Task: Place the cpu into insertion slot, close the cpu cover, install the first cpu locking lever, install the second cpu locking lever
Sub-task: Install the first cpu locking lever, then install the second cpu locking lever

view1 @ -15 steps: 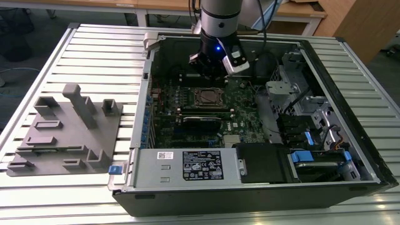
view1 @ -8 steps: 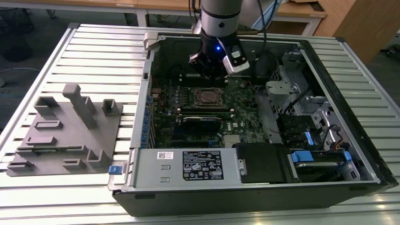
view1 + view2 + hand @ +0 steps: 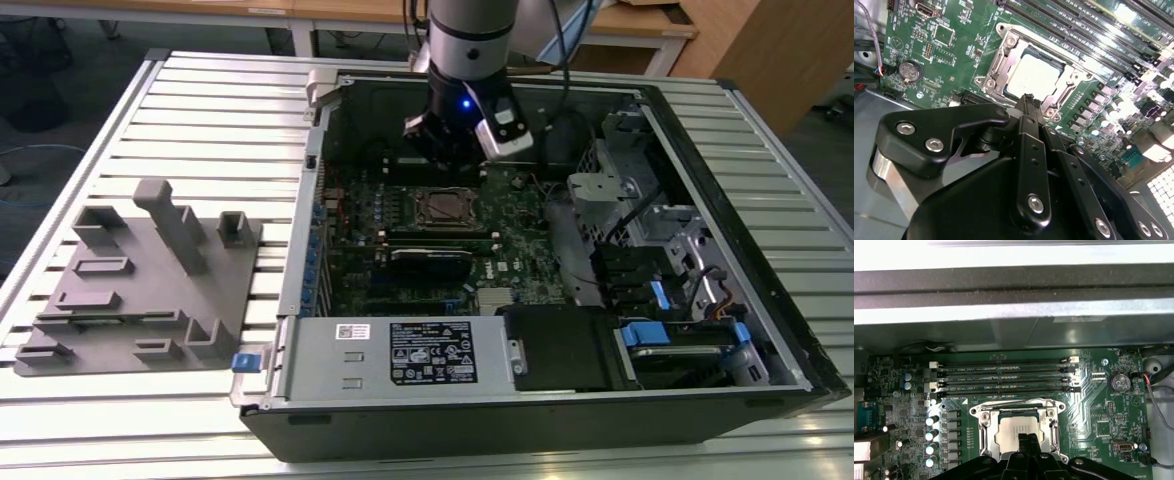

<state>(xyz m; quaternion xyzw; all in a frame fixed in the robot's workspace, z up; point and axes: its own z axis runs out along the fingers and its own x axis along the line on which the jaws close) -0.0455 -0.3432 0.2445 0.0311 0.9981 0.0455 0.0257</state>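
The cpu (image 3: 1034,75) lies flat in the insertion slot (image 3: 447,208) on the green motherboard; its dull silver top (image 3: 1010,432) faces up. The cpu cover (image 3: 996,67), a silvery frame, lies down around the chip, as the first wrist view also shows (image 3: 985,432). Thin metal levers run along the frame's sides; whether they are latched cannot be told. My gripper (image 3: 1028,100) hovers just above the slot's edge, shut, with nothing between its black fingers. In the exterior view the gripper (image 3: 445,165) hangs inside the open case, just behind the slot.
Memory slots (image 3: 1004,377) run beside the socket, and a coin battery (image 3: 1119,382) sits further along. The case wall (image 3: 320,180) fences in the board. A power supply (image 3: 400,352) and a drive cage (image 3: 654,250) fill the case. A grey fixture (image 3: 134,280) stands at the exterior view's left.
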